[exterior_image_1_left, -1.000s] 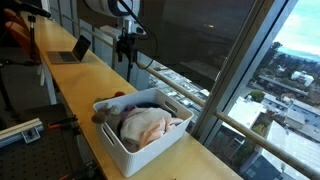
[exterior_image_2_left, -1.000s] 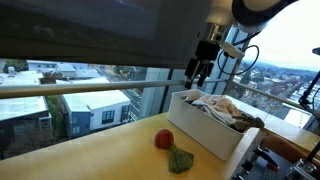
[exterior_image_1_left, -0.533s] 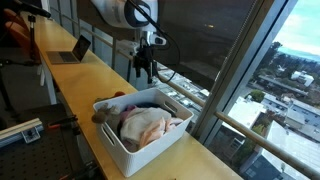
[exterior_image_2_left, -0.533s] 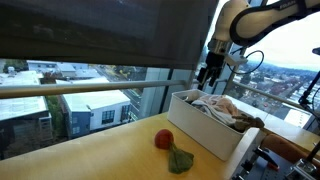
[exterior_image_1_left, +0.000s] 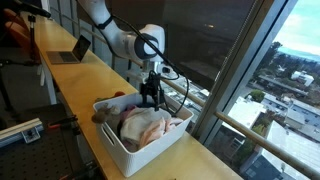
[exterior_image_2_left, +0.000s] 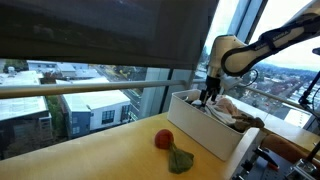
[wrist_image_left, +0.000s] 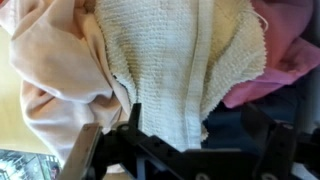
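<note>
**Gripper over the white basket.** Your gripper (exterior_image_1_left: 150, 96) hangs above the laundry at one end of the white basket (exterior_image_1_left: 108, 140). Its jaws are spread wide and hold nothing. In the wrist view, a cream knitted towel (wrist_image_left: 170, 60) lies in the basket directly beneath the gripper. A peach cloth (wrist_image_left: 50, 75) and a pink cloth (wrist_image_left: 290, 40) lie on either side of it. In an exterior view, a round red object (exterior_image_2_left: 163, 138) and a green cloth (exterior_image_2_left: 181, 159) rest on the wooden counter (exterior_image_2_left: 90, 160) just outside the basket.
</note>
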